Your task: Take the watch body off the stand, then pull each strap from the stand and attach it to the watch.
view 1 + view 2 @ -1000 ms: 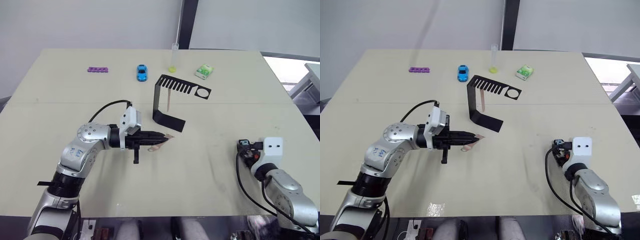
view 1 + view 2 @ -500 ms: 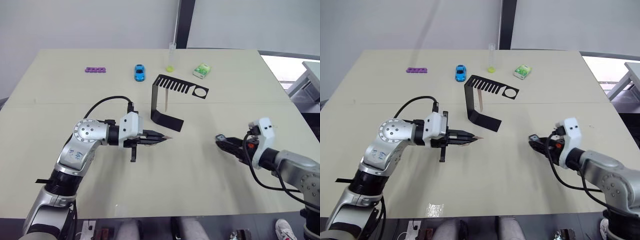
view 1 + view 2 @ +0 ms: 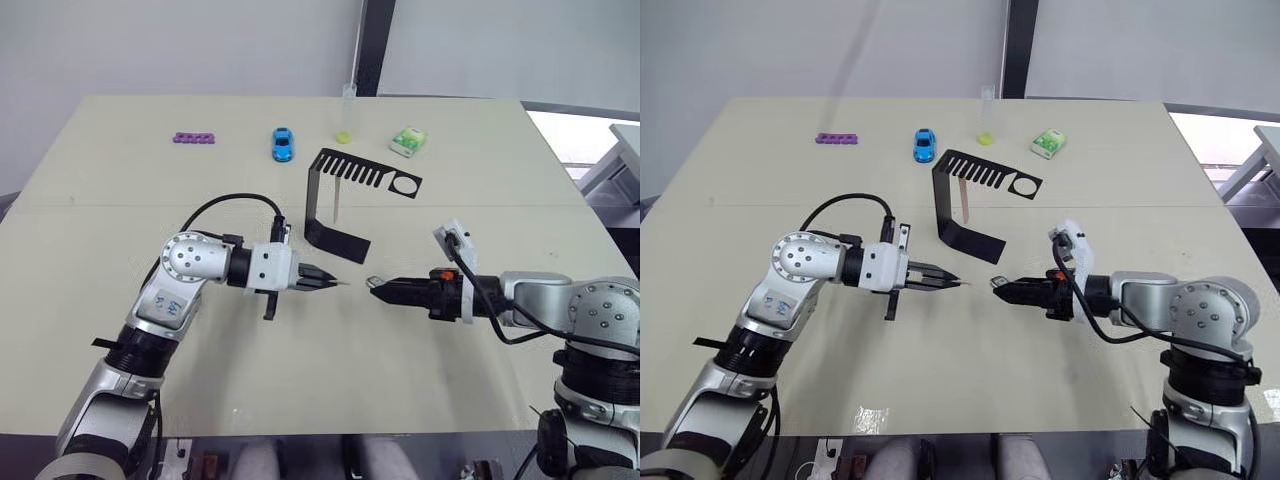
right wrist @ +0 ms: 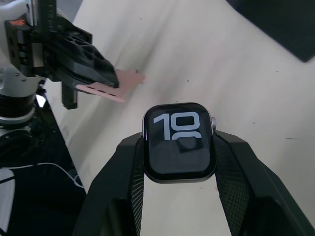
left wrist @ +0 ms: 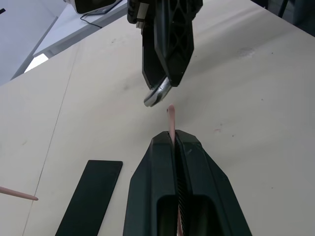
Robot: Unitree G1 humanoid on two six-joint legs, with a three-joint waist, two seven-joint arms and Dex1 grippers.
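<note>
While my left gripper (image 3: 338, 283) pinches one pink strap (image 5: 171, 118) between closed fingers, my right gripper (image 4: 178, 142) is clamped on the watch body (image 4: 179, 141), screen lit; the two tips face each other just apart above the table (image 3: 150, 180); behind them stands the black stand (image 3: 340, 205), with the second strap (image 3: 966, 203) hanging from its slotted arm.

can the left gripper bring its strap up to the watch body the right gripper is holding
Probably yes. The left gripper pinches a strap whose tip sits just short of the watch body in the right gripper, with only open air between.
</note>
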